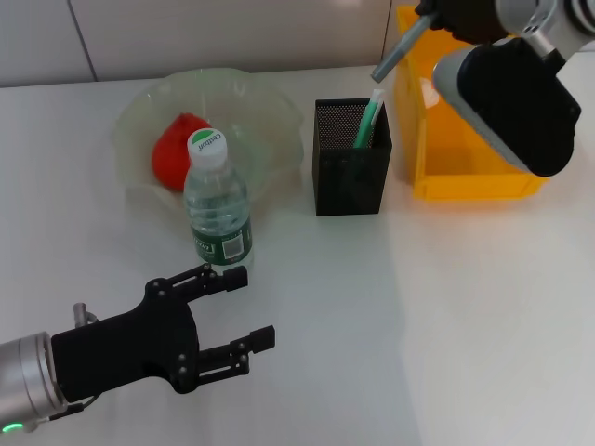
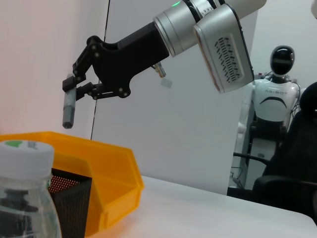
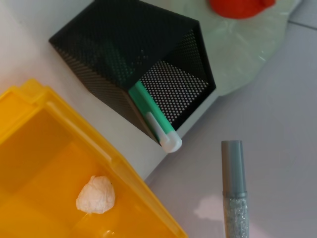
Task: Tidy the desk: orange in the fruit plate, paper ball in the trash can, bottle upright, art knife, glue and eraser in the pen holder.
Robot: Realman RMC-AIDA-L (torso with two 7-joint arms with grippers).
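Note:
My right gripper (image 1: 429, 13) hangs above the gap between the pen holder and the trash can, shut on a grey glue stick (image 1: 394, 52) that points down; the left wrist view shows that gripper (image 2: 70, 85) and the glue stick (image 2: 68, 108) too. The black mesh pen holder (image 1: 349, 177) holds a green and white art knife (image 1: 368, 119). In the translucent fruit plate (image 1: 270, 121) lies the orange (image 1: 178, 149). The bottle (image 1: 217, 204) stands upright before the plate. My left gripper (image 1: 251, 307) is open just in front of the bottle. A paper ball (image 3: 95, 195) lies in the yellow trash can (image 3: 34, 148). No eraser is in view.
The yellow trash can (image 1: 469, 181) stands right of the pen holder at the back right. White tabletop (image 1: 446, 325) stretches across the front and right. A wall runs behind the table.

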